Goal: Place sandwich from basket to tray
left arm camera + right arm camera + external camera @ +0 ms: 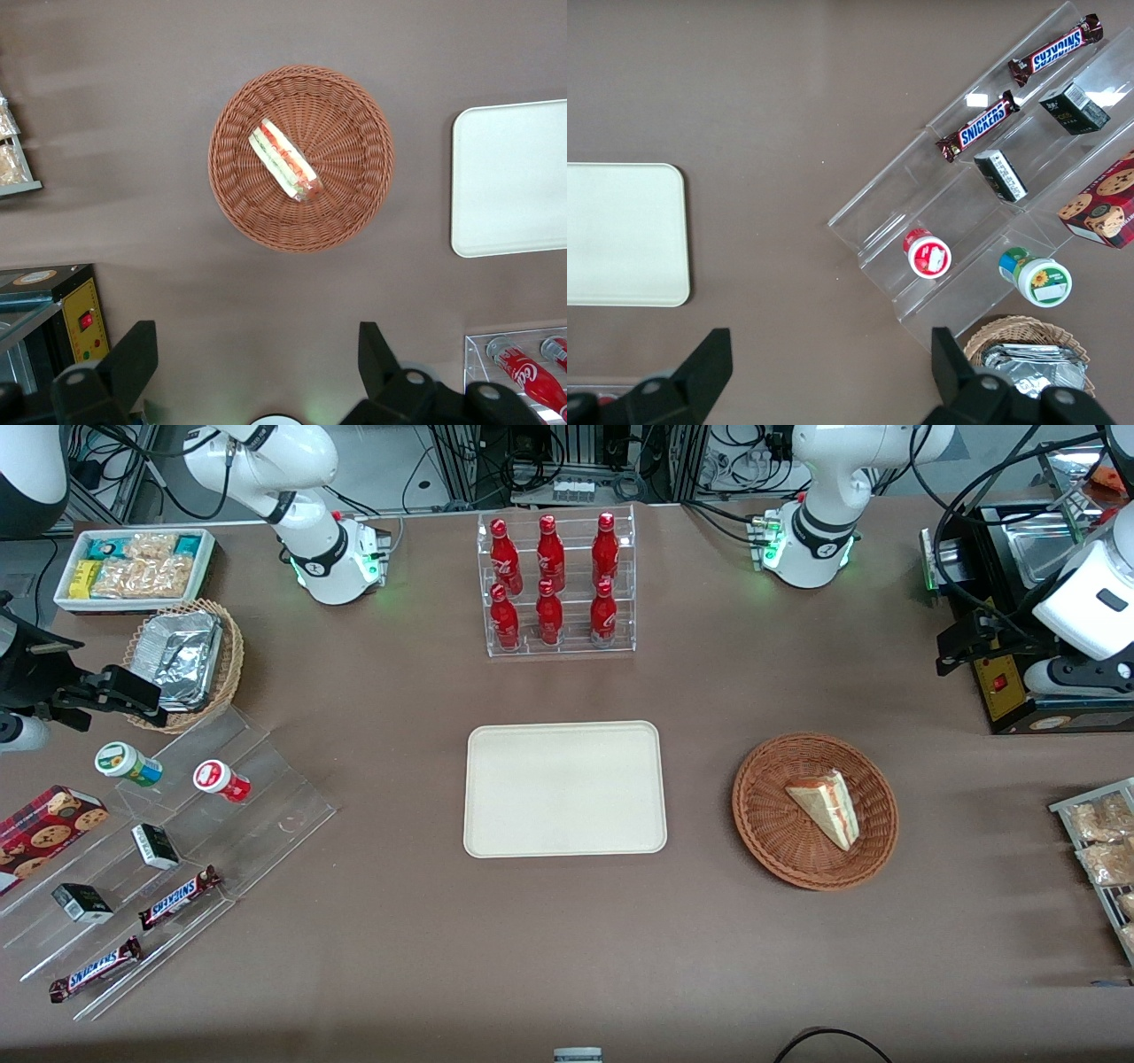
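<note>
Nearest the front camera, toward the parked arm's end of the surface (399,957), two chocolate bars (180,897) reading "SNICKERS" lie on clear stepped shelves (266,779). Farther back, the sandwich (827,804) lies in the basket (771,815), beside the cream tray (565,788), which holds nothing. Farther still, a clear rack (558,584) holds six red bottles (549,558). The end effector (257,354) hangs above the surface just beside the basket, fingers (133,359) spread wide, gripping nothing.
</note>
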Tool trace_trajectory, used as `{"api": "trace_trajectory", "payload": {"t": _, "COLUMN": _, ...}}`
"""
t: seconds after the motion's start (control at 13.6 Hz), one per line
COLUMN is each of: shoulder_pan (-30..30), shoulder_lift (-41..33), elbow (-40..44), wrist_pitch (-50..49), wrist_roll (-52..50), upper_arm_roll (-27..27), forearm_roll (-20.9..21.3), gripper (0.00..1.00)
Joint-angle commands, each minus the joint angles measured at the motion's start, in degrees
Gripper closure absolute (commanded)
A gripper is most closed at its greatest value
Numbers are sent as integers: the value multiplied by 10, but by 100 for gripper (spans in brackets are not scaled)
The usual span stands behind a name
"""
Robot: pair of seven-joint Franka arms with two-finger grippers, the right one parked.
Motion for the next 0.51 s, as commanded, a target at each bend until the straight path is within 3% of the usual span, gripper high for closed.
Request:
{"api": "trace_trajectory", "payload": {"t": 0.0, "shoulder_pan": 6, "shoulder_lift": 8, "elbow": 17, "wrist_pitch": -1, "wrist_roll": 11, "upper_arm_roll": -2, "forearm_roll": -9, "gripper": 0}}
{"api": "trace_trajectory", "payload": {"t": 0.44, "shoulder_pan": 8, "shoulder_lift": 27, "elbow": 15, "wrist_pitch": -4, "wrist_roll": 7, "upper_arm_roll": 11, "forearm_roll": -9, "gripper": 0}}
